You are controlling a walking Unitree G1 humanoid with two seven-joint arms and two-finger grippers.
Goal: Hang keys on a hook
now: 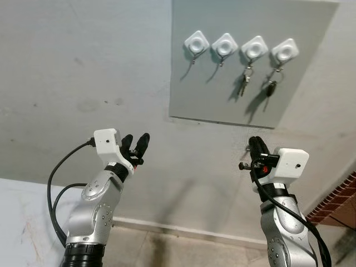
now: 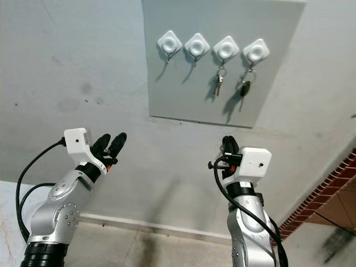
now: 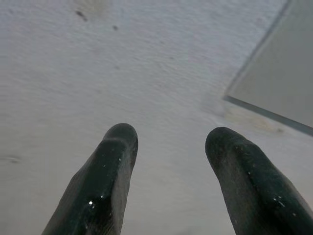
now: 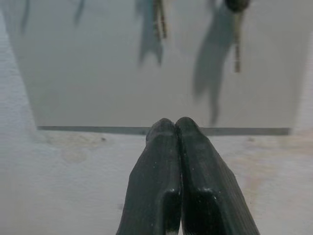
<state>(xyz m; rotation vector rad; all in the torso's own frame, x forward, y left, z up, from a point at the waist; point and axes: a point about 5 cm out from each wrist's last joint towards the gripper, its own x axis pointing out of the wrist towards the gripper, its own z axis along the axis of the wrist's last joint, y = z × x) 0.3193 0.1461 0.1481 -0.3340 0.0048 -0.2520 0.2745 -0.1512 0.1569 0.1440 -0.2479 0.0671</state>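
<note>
- Left hand raised near wall, fingers spread, empty.
- Right hand raised below grey board, fingers pressed together, apparently gripping nothing.
- Keys hung on third hook; dark-headed key on fourth hook.
- Two left hooks bare.

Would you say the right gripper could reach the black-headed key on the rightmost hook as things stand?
Probably yes: the right gripper, fingers closed, points up at the grey board, and nothing lies between it and the black-headed key on the rightmost hook.
</note>
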